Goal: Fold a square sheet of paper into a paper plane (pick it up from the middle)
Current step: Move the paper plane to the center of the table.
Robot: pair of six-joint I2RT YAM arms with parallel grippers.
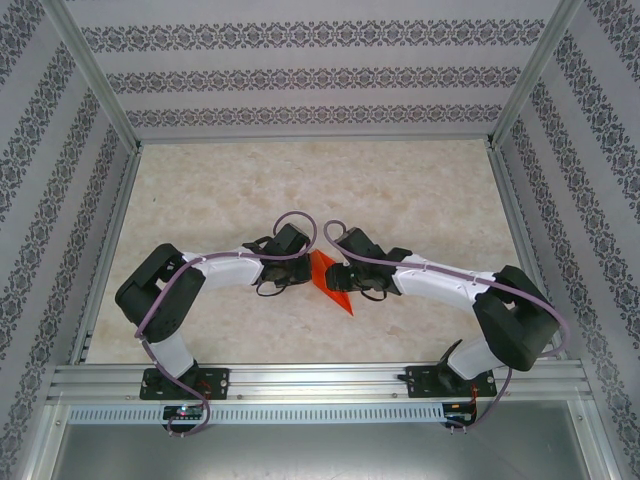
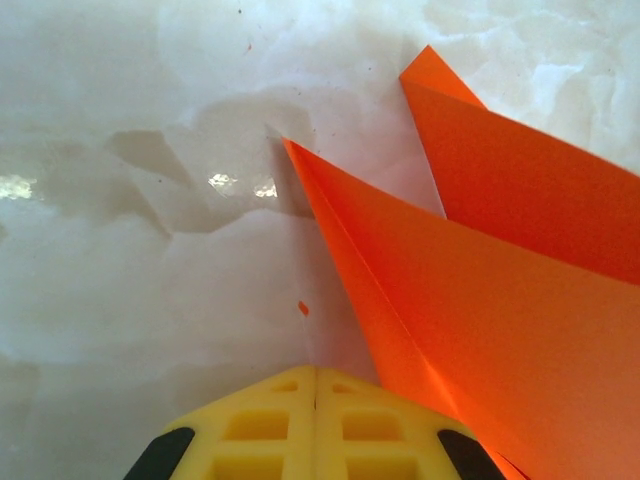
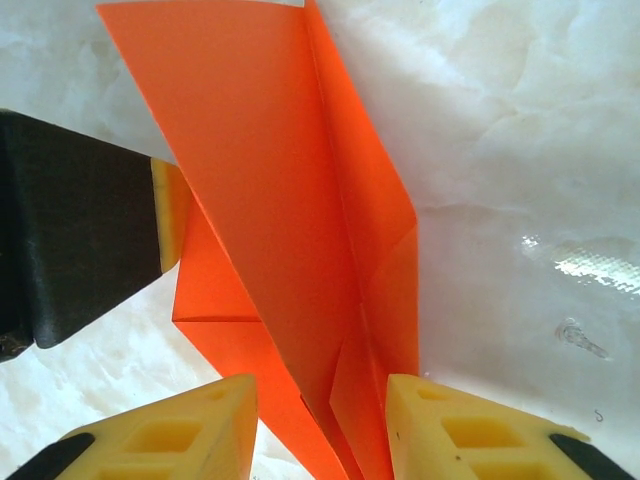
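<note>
The orange paper (image 1: pixel 334 287), folded into a narrow pointed dart with a centre crease, lies on the table between both arms. In the right wrist view the folded paper (image 3: pixel 290 200) runs up between my right gripper's (image 3: pixel 320 385) yellow fingers, which stand open on either side of it. My left gripper (image 2: pixel 316 372) is shut, its yellow fingers pressed together with nothing between them, and the paper (image 2: pixel 480 300) rises just to its right with two flaps lifted. The left gripper's tip (image 3: pixel 170 215) rests against the paper's left edge in the right wrist view.
The marbled beige tabletop (image 1: pixel 300 190) is ringed by aluminium frame posts (image 1: pixel 100 80) and patterned walls. Both arm bases sit on the metal rail (image 1: pixel 320 385) at the near edge. A small orange speck (image 2: pixel 303 308) lies on the table ahead of the left fingers.
</note>
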